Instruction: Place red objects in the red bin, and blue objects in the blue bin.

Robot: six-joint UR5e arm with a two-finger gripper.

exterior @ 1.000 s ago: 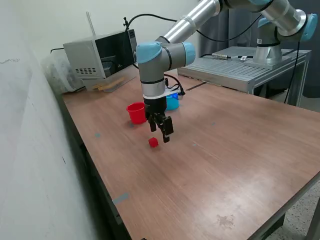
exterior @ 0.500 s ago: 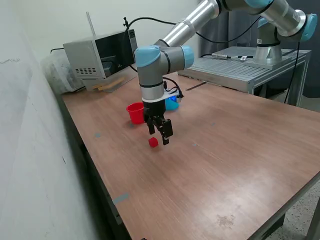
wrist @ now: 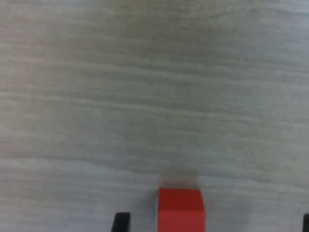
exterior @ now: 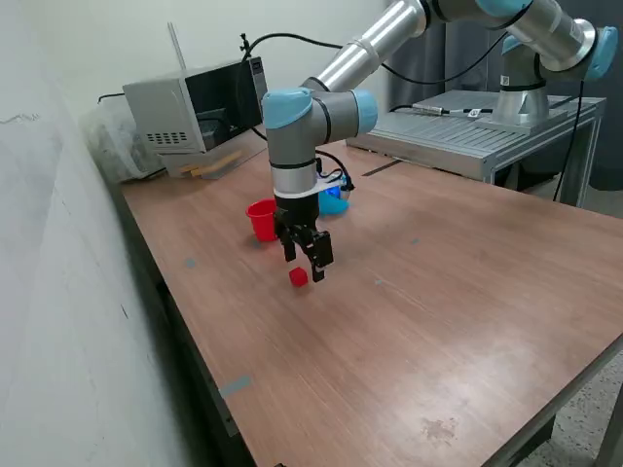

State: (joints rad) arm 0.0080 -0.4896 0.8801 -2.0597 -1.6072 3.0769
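One tiny red cube lies on the wooden table, and the wrist view shows it too. My gripper hangs open just above it, empty, with the cube between the fingertips and nearer one of them. The red cup stands just behind the gripper, towards the exterior view's left. The light blue cup stands behind the arm and is partly hidden by it. A second red cube and the blue cubes are out of view.
A microwave-like box and a plastic bag sit at the table's back left corner. A metal bench with another arm's base stands beyond the table on the exterior view's right. A wall runs along the left.
My gripper has shifted slightly to the exterior view's left, closer over the red cube. The cube and cups have not moved.
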